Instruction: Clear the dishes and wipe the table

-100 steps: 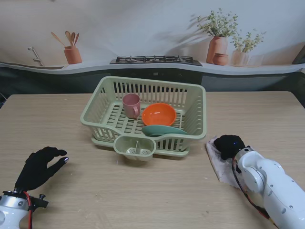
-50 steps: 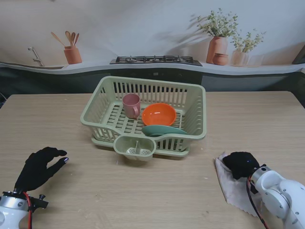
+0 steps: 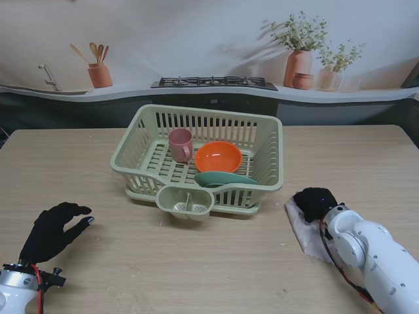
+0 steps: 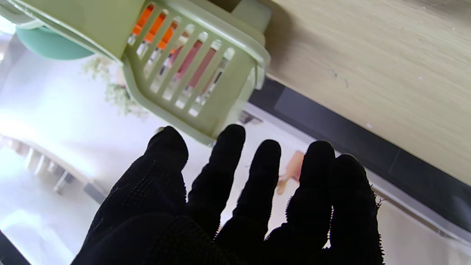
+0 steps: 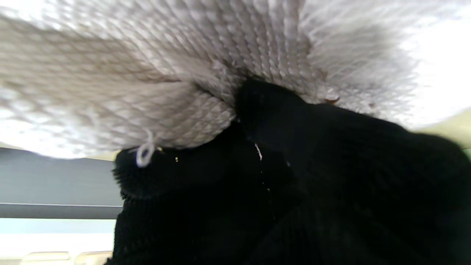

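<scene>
Right hand (image 3: 315,201), black-gloved, lies palm down on a pale woven cloth (image 3: 302,226) near the right part of the table's near edge; in the right wrist view the fingers (image 5: 272,121) press into the cloth's weave (image 5: 176,81), which fills most of that view, so the hand bears on the cloth rather than lifting it. Part of the cloth shows flat on the wooden table (image 3: 196,268) beside the hand, on the side toward the table's middle and nearer to me. Left hand (image 3: 54,229) is held near the table's near left corner with fingers spread and nothing in its grasp; the left wrist view shows all five fingers (image 4: 228,165) apart and extended toward the rack. Green dish rack (image 3: 200,157) stands at the table's middle, toward its far edge, well apart from the left hand but close to the right hand. Within it stand a pink cup (image 3: 181,144) on the left, an orange bowl (image 3: 218,157) just beside it, and a teal plate (image 3: 222,178) at the rack's near wall. A small cutlery holder (image 3: 186,201) hangs on the rack's near side.
</scene>
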`<state>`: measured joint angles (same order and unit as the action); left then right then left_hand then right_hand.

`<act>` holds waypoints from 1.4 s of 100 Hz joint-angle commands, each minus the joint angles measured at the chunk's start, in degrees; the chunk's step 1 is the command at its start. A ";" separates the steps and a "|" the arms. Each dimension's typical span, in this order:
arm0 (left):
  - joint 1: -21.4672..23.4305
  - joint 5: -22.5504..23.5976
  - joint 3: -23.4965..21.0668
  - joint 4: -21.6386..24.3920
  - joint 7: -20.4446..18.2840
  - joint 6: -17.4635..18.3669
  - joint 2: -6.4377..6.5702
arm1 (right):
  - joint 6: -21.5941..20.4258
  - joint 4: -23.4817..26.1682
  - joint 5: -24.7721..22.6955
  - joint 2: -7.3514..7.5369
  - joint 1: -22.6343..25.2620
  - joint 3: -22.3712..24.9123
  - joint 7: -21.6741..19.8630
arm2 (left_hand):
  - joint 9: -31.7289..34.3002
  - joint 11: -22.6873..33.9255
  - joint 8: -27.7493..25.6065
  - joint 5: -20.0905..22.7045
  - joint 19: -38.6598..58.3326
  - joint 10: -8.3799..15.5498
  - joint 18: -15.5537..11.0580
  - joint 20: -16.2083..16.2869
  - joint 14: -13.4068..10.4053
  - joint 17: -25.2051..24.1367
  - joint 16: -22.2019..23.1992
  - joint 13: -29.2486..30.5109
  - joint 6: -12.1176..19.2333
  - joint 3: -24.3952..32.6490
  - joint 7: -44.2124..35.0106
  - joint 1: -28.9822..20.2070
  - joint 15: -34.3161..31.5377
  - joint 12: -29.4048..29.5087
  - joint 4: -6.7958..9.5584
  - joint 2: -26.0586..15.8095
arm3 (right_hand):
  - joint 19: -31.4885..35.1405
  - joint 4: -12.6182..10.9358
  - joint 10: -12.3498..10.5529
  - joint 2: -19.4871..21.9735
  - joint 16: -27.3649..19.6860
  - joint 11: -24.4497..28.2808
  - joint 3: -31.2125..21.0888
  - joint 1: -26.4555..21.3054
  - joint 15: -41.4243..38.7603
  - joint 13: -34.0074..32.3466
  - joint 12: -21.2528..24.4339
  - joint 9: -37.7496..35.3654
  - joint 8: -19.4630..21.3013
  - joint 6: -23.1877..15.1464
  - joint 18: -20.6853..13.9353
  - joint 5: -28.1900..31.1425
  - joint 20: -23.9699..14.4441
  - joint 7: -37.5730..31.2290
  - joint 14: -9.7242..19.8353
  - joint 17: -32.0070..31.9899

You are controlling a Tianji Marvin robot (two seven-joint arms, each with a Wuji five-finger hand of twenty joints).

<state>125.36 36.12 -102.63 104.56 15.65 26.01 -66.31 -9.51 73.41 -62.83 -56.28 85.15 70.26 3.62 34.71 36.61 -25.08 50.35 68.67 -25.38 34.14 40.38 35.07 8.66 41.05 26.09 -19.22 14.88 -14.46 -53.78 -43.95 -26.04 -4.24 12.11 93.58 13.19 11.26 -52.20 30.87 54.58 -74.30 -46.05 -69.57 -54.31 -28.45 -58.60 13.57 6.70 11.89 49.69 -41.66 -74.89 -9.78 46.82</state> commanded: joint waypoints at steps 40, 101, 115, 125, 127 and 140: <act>0.41 0.30 0.05 0.26 0.39 -0.32 -0.54 | 2.88 -8.10 1.41 -1.56 -6.42 -8.87 -0.60 | 1.05 -0.39 -0.55 2.08 1.31 -1.67 0.65 0.81 1.67 -0.60 0.12 -0.20 -0.71 -1.35 0.89 -1.02 0.08 0.73 1.56 -2.52 | 0.32 1.47 2.39 7.55 -0.43 -2.01 3.15 -1.66 -2.19 -2.85 1.86 1.64 -6.78 -4.97 -1.64 6.13 0.08 12.76 0.26 -0.91; 1.23 -1.44 -0.31 0.86 -0.43 0.69 -0.66 | -10.08 7.43 -3.76 -1.32 17.12 14.49 -3.26 | 1.16 -0.34 -0.60 2.19 1.34 -1.49 0.59 0.80 1.55 -0.56 0.12 -0.09 -0.42 -1.62 0.81 -1.04 0.04 0.72 1.58 -2.59 | 0.24 1.51 2.44 7.80 -0.62 -1.47 3.15 -1.67 -2.51 -2.51 1.94 2.06 -6.48 -4.72 -1.64 5.88 0.00 12.59 0.25 -1.46; 1.57 -2.95 -0.43 1.21 -1.15 1.19 -0.72 | -9.36 5.95 -3.93 -1.30 15.69 13.18 -2.05 | 1.22 -0.34 -0.62 2.10 1.35 -1.44 0.57 0.79 1.37 -0.55 0.14 0.03 -0.40 -1.60 0.83 -1.03 -0.02 0.72 1.59 -2.64 | 0.27 1.52 2.41 7.92 -0.67 -1.38 3.26 -1.63 -2.56 -2.52 2.02 2.12 -6.45 -4.77 -1.71 5.79 0.01 12.57 0.40 -1.42; 1.85 -4.82 -0.46 1.67 -2.16 1.50 -0.74 | -6.95 3.59 -2.79 -1.42 12.59 10.21 -1.21 | 1.27 -0.36 -0.67 2.19 1.37 -1.48 0.51 0.80 1.43 -0.52 0.12 0.01 -0.43 -1.60 0.76 -1.09 0.03 0.73 1.60 -2.50 | 0.23 1.50 2.34 7.95 -0.72 -1.32 3.31 -1.66 -2.57 -2.56 2.08 2.19 -6.40 -4.84 -1.77 5.73 0.05 12.52 0.51 -1.37; 1.92 -5.11 -0.46 1.77 -2.34 1.49 -0.74 | -6.42 3.07 -2.47 -1.46 11.88 9.51 -1.06 | 1.28 -0.35 -0.67 2.19 1.37 -1.45 0.51 0.80 1.44 -0.52 0.12 0.01 -0.42 -1.60 0.76 -1.05 0.04 0.73 1.60 -2.58 | 0.24 1.51 2.38 7.93 -0.73 -1.29 3.34 -1.64 -2.57 -2.56 2.08 2.14 -6.40 -4.84 -1.76 5.72 0.05 12.52 0.51 -1.36; 2.51 -7.26 -0.49 2.67 -3.90 1.17 -0.68 | -3.87 -0.85 -1.56 -1.44 6.49 4.54 0.16 | 1.15 -0.43 -0.68 2.09 1.40 -1.34 0.45 0.81 1.32 -0.46 0.10 0.00 -0.33 -1.61 0.80 -1.01 0.09 0.75 1.59 -2.56 | 0.23 1.51 2.31 7.98 -0.77 -1.21 3.43 -1.60 -2.60 -2.55 2.16 2.11 -6.36 -5.04 -1.86 5.62 0.09 12.47 0.60 -1.33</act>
<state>127.17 29.51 -103.11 106.18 13.14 27.30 -66.66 -12.98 76.67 -63.29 -56.63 91.96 76.63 6.03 34.73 36.60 -25.19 50.35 68.67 -25.39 34.15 40.38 35.08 8.64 41.04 26.09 -19.44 14.88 -14.46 -53.79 -43.95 -26.03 -4.24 12.10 93.37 13.29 11.43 -50.67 30.68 56.10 -73.33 -46.29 -70.27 -54.31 -28.44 -57.27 14.01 6.95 11.90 48.74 -41.66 -74.53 -9.68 46.03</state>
